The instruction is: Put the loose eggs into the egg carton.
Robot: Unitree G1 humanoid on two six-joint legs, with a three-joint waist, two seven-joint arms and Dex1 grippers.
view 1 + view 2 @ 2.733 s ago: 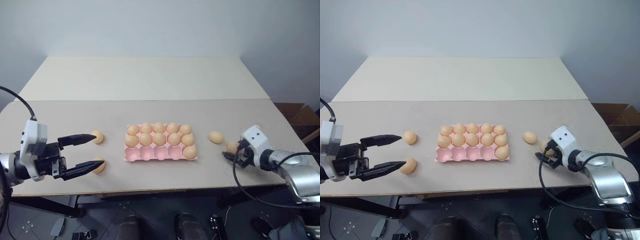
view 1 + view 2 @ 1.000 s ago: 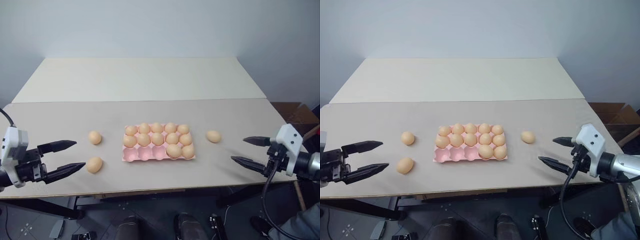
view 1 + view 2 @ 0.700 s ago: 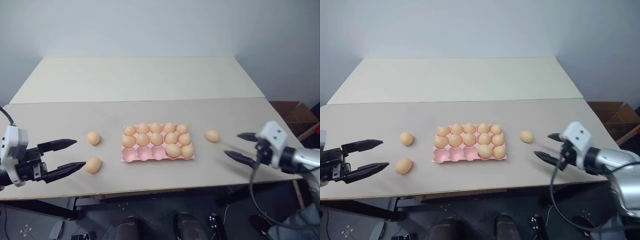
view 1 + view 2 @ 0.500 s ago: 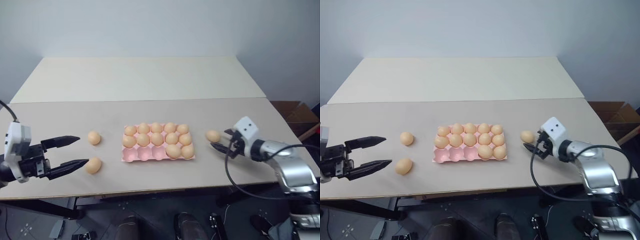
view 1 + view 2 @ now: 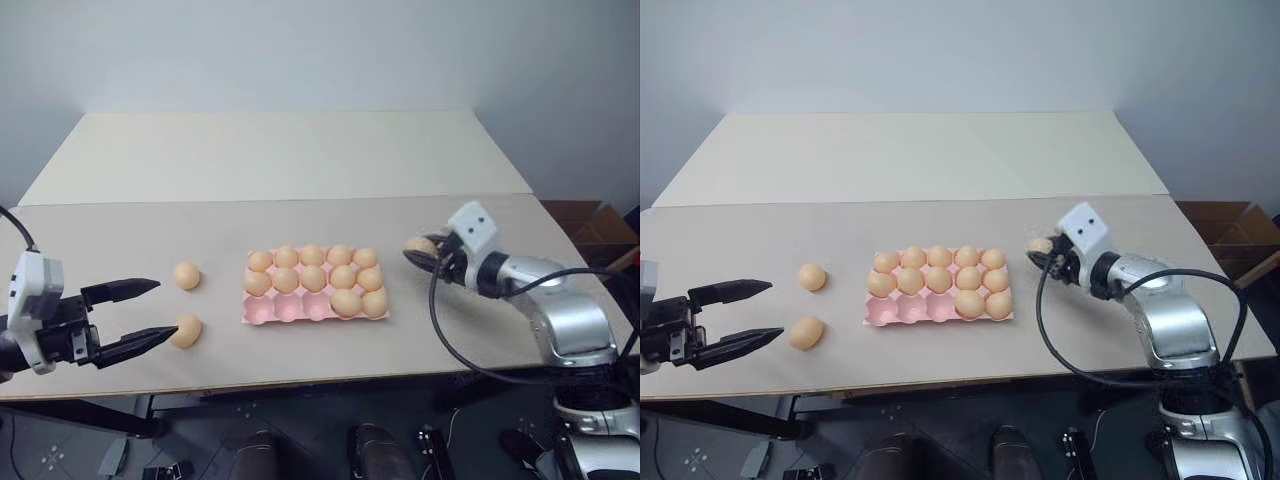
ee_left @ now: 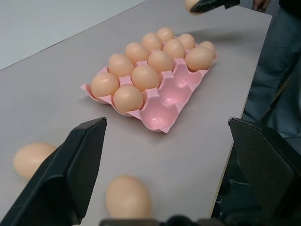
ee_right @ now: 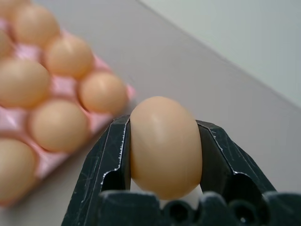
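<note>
The pink egg carton point(image 5: 263, 313) lies mid-table, its back and middle rows full; the front row holds two eggs at the right end and has three empty cups at the left. Just right of the carton's far corner, my right gripper point(image 5: 428, 254) is shut on a loose egg point(image 7: 164, 146), held a little above the table. Two more loose eggs lie left of the carton, a farther one point(image 5: 186, 275) and a nearer one point(image 5: 185, 331). My left gripper point(image 5: 160, 309) stands open beside them, its nearer fingertip close to the nearer egg point(image 6: 128, 197).
A cream table top point(image 5: 290, 155) adjoins the grey one at the back. A cardboard box point(image 5: 590, 225) sits off the right edge. In the left wrist view a person's legs point(image 6: 277, 61) stand past the table's right side.
My right gripper swept left to the egg lying right of the carton, shut on it and lifted it toward the carton. The left gripper drew back a little to the left.
</note>
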